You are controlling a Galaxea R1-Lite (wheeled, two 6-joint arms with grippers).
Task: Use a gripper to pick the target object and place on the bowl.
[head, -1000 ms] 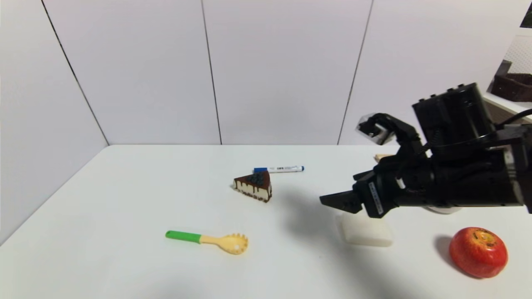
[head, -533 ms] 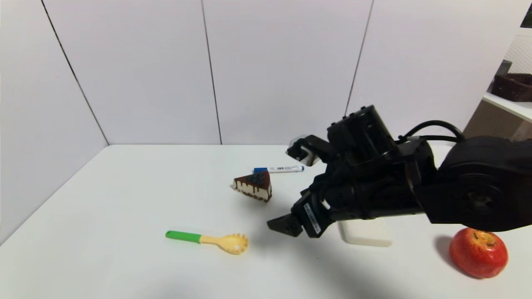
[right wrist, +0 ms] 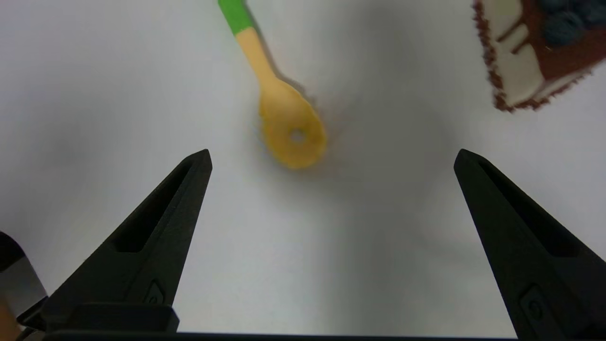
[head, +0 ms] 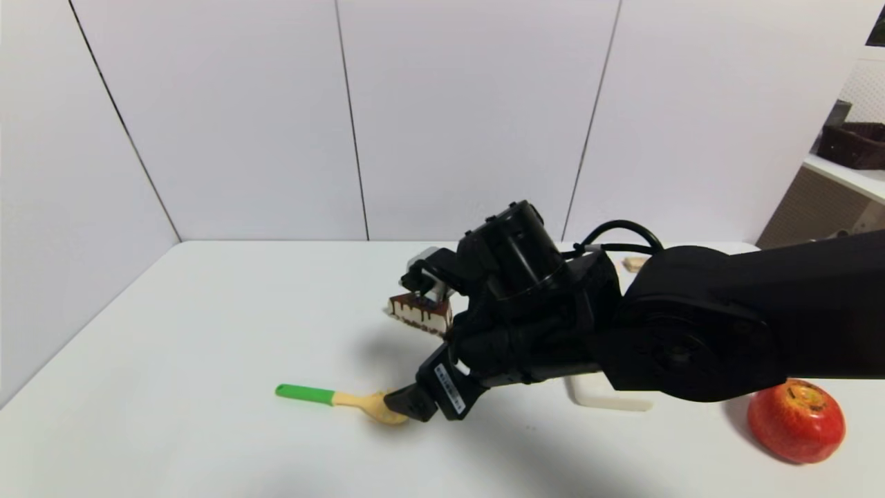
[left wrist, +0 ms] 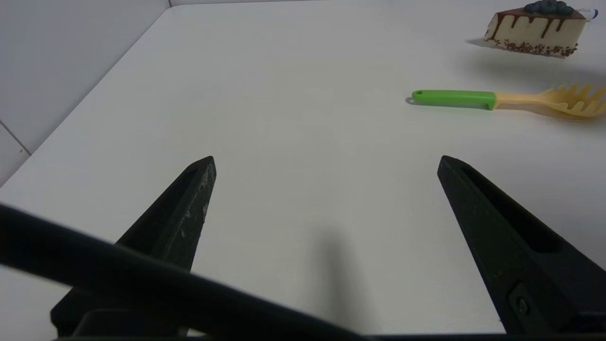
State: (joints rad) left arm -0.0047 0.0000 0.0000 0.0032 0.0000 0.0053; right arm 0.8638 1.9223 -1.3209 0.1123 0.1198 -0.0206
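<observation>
Right end effector (right wrist: 331, 161) — wide over spoon (right wrist: 284, 118)

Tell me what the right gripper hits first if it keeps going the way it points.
Most likely the yellow head of the pasta spoon, lying just ahead of the open right gripper; how far above the table it hangs is unclear.

Non-task items on the white desk (head: 207, 332): one cake slice (head: 417, 311), white sides with chocolate drips and dark berries on top, lying toward the desk's middle. One red apple (head: 795, 419) near the front right. One flat white block (head: 612, 400), partly hidden, between cake and apple. A small tan piece (head: 633, 263) at the far right rear; identity unclear. A dark basket (head: 854, 144) sits on a shelf beyond the desk.
</observation>
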